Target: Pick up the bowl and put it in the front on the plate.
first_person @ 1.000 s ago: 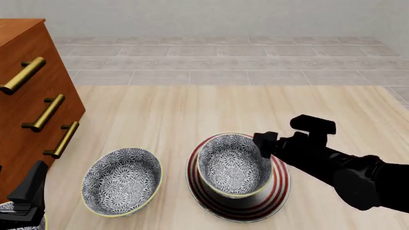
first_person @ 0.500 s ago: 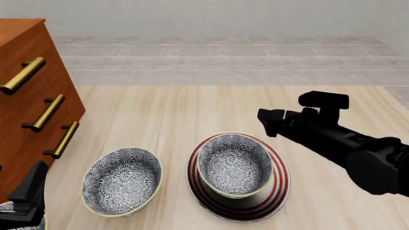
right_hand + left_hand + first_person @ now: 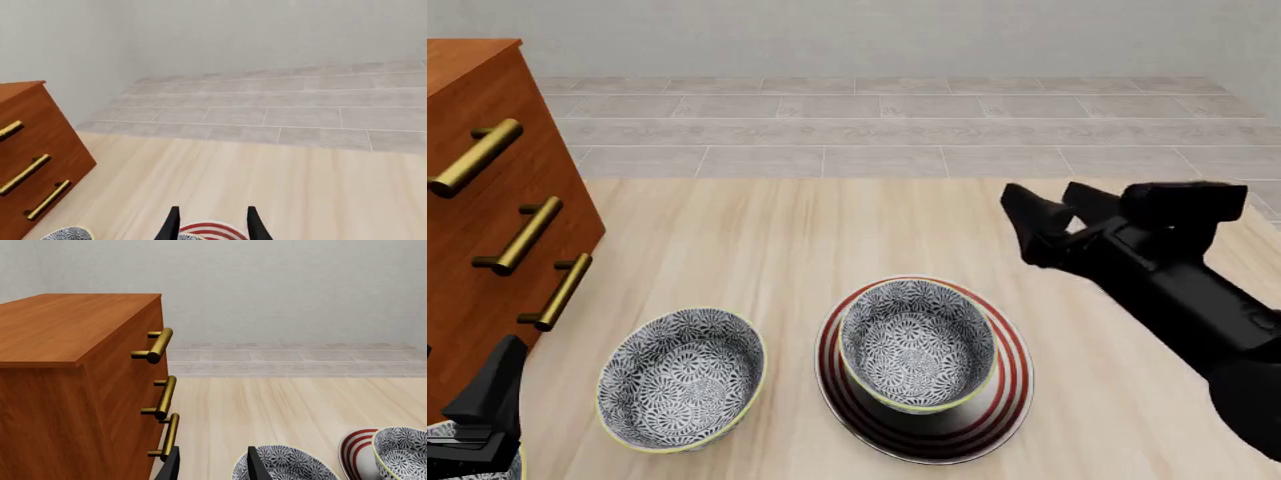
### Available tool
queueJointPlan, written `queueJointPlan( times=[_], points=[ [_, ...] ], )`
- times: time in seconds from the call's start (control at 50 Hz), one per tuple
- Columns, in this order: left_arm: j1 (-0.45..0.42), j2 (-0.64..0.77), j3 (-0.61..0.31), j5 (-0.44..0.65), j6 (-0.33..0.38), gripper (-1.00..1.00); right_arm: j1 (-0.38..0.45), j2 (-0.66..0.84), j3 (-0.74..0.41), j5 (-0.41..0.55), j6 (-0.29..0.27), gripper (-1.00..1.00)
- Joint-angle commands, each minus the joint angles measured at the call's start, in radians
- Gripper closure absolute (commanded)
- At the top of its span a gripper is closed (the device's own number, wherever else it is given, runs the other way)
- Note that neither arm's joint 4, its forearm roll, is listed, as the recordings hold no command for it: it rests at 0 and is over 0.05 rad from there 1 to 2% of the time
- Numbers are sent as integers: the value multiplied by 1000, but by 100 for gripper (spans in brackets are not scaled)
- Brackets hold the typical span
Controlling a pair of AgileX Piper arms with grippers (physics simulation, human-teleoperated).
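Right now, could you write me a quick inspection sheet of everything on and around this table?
Surface: pale wooden table.
Job's things: the bowl sits upright on the plate.
Clutter: a second patterned bowl stands left of the plate, apart from it.
Grippers: right gripper open, raised above the table, holding nothing; left gripper open, empty, low near the second bowl.
Cables: nothing seen.
Surroundings: wooden drawer cabinet with brass handles at the left; grey tiled floor and a plain wall beyond.

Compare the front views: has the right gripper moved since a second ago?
Yes. The right gripper has lifted up and to the right, away from the bowl on the plate.
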Motion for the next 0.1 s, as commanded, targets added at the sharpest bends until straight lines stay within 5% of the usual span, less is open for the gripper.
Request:
queueJointPlan(
  times=[0.02,0.1],
  points=[
    [0,0,0,0,0,-100,-26,-48,78,-173,-49,-100],
    [0,0,0,0,0,-100,-25,-49,107,-245,-51,-100]
  ],
)
